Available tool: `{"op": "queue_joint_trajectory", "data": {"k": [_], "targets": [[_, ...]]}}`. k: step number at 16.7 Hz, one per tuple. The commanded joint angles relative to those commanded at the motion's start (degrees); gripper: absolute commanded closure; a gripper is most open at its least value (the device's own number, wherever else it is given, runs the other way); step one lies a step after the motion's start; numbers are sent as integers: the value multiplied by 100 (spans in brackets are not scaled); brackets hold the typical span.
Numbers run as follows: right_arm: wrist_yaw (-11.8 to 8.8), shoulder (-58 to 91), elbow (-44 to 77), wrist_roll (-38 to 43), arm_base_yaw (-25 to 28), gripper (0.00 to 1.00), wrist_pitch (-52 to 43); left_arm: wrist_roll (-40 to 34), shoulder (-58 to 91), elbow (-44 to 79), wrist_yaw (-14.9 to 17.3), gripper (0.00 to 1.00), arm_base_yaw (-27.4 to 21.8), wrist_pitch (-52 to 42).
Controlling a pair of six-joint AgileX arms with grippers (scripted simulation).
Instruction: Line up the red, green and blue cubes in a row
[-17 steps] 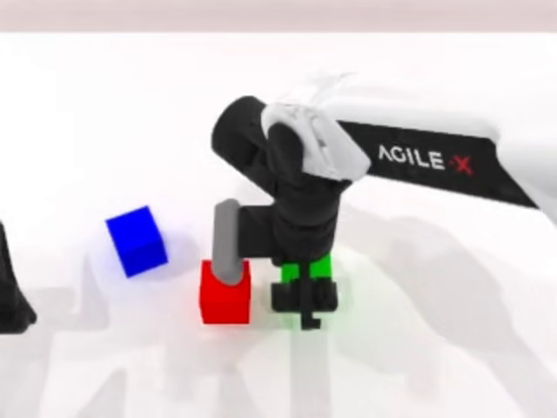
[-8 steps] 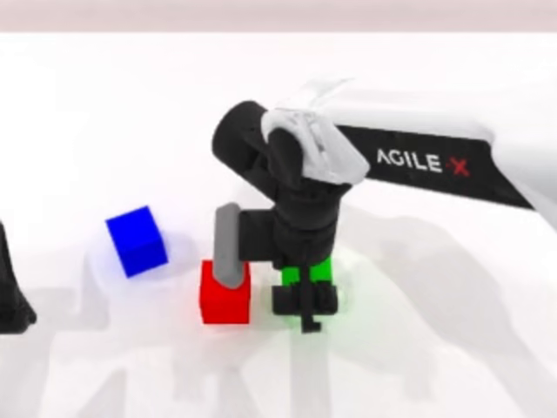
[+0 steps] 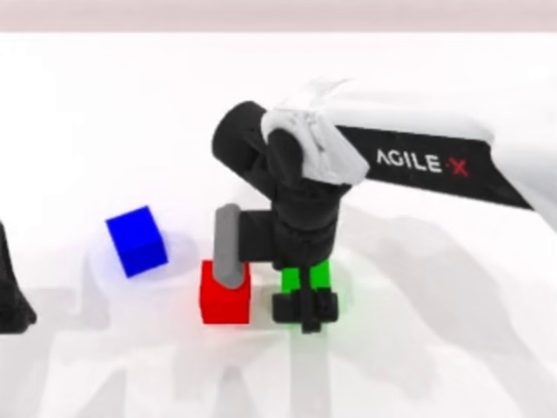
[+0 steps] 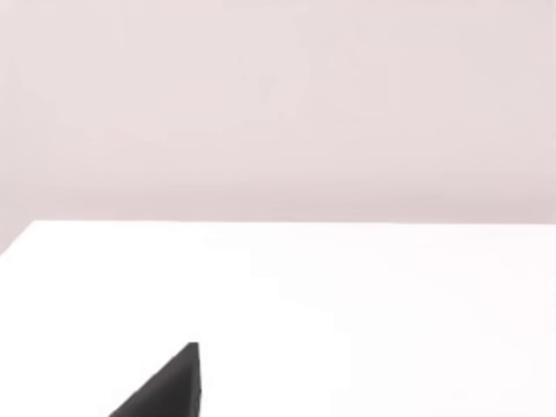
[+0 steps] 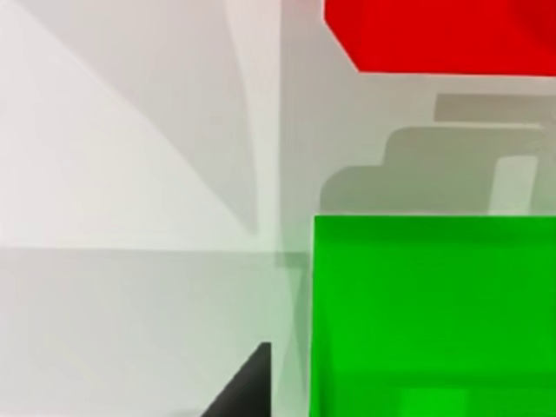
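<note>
Right jaws over green cube (image 3: 306, 275), red cube (image 3: 225, 294) just beside, blue cube (image 3: 137, 241) apart

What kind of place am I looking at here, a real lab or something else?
Most likely a rendered simulation of a tabletop workspace: a bare white table, flat plain red cube, green cube and blue cube, and the right gripper over the green one.

On the table (image 3: 435, 348) the blue cube (image 3: 137, 241) lies left and slightly farther back, the red cube (image 3: 225, 294) sits in the middle, and just to its right — under the right gripper (image 3: 305, 306) — rests the green cube (image 3: 319, 273).
</note>
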Motion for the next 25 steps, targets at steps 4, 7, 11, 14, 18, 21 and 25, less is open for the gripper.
{"op": "queue_joint_trajectory", "data": {"k": [4,7,11,14,18,21,25], "targets": [[0,0,0,0,0,0,0,0,0,0,0,0,0,0],[0,0,0,0,0,0,0,0,0,0,0,0,0,0],[0,-17,98,0,-3,0,-100,0,0,0,0,0,0,0],[-11,-120,529,-16,19,0,-646,0,0,0,0,0,0,0],[-4,-280,1078,-25,37,0,-1373,0,0,0,0,0,0,0],[-3,-302,1122,-22,34,0,-1421,0,0,0,0,0,0,0],[-18,-453,971,43,-81,0,-1264,82,152,152,6,0,-35,-105]]}}
